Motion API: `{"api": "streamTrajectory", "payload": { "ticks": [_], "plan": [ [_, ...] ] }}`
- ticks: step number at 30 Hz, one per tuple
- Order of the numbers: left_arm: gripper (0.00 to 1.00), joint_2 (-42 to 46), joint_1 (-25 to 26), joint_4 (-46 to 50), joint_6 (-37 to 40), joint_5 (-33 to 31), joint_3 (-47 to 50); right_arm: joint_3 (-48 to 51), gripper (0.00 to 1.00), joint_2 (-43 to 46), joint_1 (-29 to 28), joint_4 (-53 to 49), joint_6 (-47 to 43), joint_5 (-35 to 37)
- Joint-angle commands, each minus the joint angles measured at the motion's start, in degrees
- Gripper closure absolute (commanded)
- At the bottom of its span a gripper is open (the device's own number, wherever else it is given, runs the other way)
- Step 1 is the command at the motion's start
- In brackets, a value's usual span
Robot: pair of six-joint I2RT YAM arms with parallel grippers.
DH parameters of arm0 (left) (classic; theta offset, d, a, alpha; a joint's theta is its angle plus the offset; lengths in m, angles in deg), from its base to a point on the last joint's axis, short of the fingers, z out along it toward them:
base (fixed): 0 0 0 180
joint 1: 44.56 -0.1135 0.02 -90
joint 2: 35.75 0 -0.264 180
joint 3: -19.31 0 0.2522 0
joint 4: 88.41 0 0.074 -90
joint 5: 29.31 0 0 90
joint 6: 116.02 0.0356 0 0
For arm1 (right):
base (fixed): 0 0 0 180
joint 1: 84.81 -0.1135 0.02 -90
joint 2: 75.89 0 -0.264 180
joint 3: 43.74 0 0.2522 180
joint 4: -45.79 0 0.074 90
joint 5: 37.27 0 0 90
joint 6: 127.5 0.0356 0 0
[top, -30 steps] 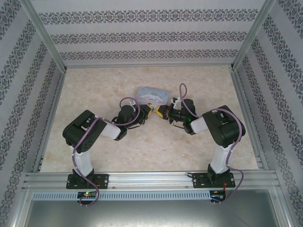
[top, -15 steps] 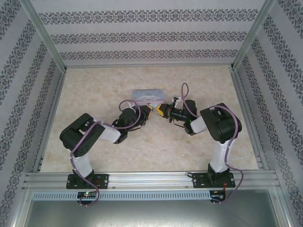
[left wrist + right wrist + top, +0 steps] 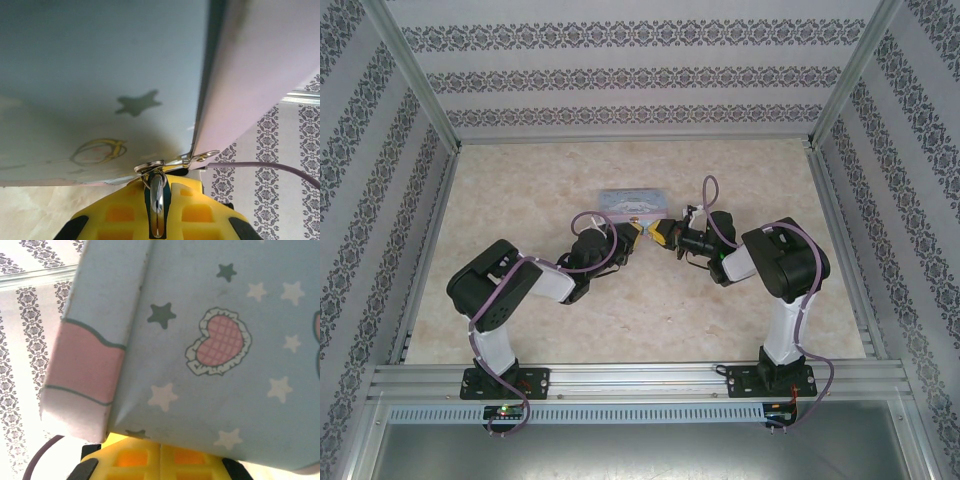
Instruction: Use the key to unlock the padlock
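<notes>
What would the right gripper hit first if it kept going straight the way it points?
The pale blue tin box: its star-printed face sits just ahead of the shut right gripper in the wrist view. How close is hard to judge.

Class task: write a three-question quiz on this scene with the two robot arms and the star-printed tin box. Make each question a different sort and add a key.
1. True or false: the right gripper has its fingers wide apart.
2. What is printed on the box beside the dark star? A. a pink heart B. a red car C. a green tree
3. Fill in: the left gripper pinches a thin ____ metal piece just below the box's clasp.
Key: 1 false; 2 A; 3 silvery.
</notes>
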Motion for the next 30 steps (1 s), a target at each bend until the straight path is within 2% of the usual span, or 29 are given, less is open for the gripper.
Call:
{"api": "streamTrajectory", "payload": {
  "ticks": [1, 10, 20, 30],
  "plan": [
    [1.0, -0.5, 7.8, -10.4, -1.9, 17.2, -1.9, -3.6, 1.0, 1.4, -3.2, 1.1, -4.8, 2.9],
    [1.0, -4.0, 7.1, -14.8, -5.1, 18.9, -2.6, -1.6, 1.0, 4.1, -3.5, -1.9, -13.4, 1.6],
    [1.0, -4.8, 4.8, -14.4, -2.6, 25.8, -3.6, 0.6, 1.0, 6.6, -3.4, -6.5, -21.2, 2.2],
    [1.0, -5.6, 3.5, -17.8, -3.2, 29.7, -4.7, 3.1, 1.0, 8.3, -4.9, -5.4, -23.9, 5.0]
  ]
}}
